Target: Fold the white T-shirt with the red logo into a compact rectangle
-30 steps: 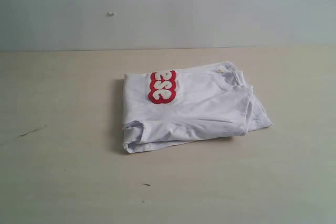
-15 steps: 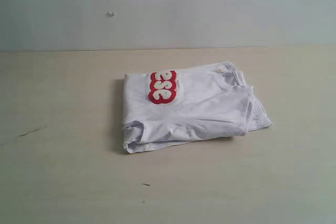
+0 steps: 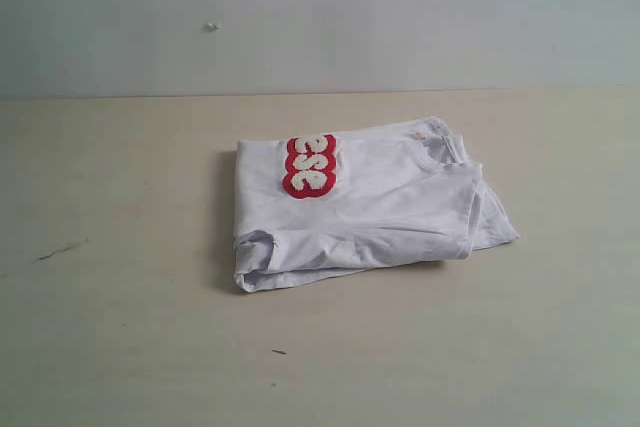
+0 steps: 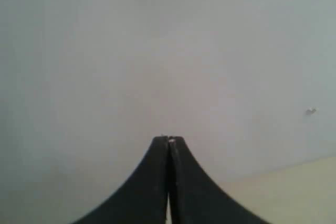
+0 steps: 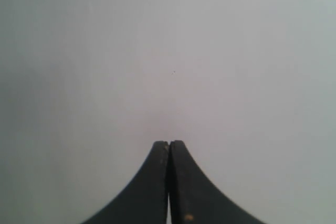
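1. Left gripper (image 4: 168, 140): black fingers (image 4: 149, 182) pressed together tip to tip, closed on nothing.
2. Beyond those tips in the left wrist view: a pale grey wall (image 4: 157, 51) with a small speck (image 4: 311, 110) on it, and a strip of beige table (image 4: 283, 192) at one corner.
3. Right gripper (image 5: 169, 142): likewise closed, black fingers (image 5: 191, 187) meeting along a thin seam, empty; plain grey wall behind.
4. T-shirt (image 3: 370, 212): well apart from both grippers, lying on the table just right of the middle in the exterior view, folded into a rough rectangle of several layers.
5. Logo (image 3: 310, 165): on top of the fold, at the far left part of the shirt; only three red lobes with white letters showing, turned sideways and stacked from far to near.
6. Collar (image 3: 440, 152): at the far right corner of the bundle, with a small orange tag (image 3: 419, 134) just beside it.
7. Right edge: loose layers stepped one over another, ending in a point at the near right.
8. Near left corner: puffed and rounded, with creases, not flat.
9. On the bare tabletop: a dark scratch (image 3: 60, 249) well left of the shirt, and a small dark mark (image 3: 278, 352) nearer the camera.
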Controlling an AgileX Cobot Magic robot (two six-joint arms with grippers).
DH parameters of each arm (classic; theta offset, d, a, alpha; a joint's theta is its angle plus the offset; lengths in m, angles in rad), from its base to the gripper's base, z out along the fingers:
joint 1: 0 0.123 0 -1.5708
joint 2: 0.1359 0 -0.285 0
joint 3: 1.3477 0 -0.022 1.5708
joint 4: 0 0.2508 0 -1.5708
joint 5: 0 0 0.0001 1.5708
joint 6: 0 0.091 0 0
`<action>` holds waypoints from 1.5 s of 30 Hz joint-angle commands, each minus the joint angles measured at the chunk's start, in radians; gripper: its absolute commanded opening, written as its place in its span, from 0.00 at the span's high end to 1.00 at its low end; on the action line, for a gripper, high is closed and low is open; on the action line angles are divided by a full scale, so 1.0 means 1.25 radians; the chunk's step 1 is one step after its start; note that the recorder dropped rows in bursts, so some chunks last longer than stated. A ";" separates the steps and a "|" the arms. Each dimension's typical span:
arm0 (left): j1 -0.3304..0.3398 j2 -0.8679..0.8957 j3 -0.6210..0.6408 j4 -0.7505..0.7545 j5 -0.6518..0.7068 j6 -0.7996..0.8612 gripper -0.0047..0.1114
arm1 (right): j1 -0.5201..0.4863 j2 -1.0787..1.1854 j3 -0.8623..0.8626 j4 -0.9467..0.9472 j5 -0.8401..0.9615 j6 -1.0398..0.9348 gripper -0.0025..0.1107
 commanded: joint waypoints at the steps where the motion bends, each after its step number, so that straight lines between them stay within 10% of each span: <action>1: -0.002 -0.003 0.018 -0.001 0.033 0.002 0.96 | 0.000 -0.003 0.004 0.000 0.000 -0.001 0.98; 11: -0.002 -0.003 0.018 0.012 0.055 0.002 0.96 | 0.000 -0.003 0.004 0.000 0.000 -0.001 0.98; 19: -0.002 -0.003 0.018 0.298 0.060 0.002 0.96 | 0.000 -0.003 0.004 0.000 0.000 -0.001 0.98; 45: -0.002 -0.003 0.018 0.261 0.427 -0.001 0.96 | 0.000 -0.003 0.004 0.000 0.000 -0.001 0.98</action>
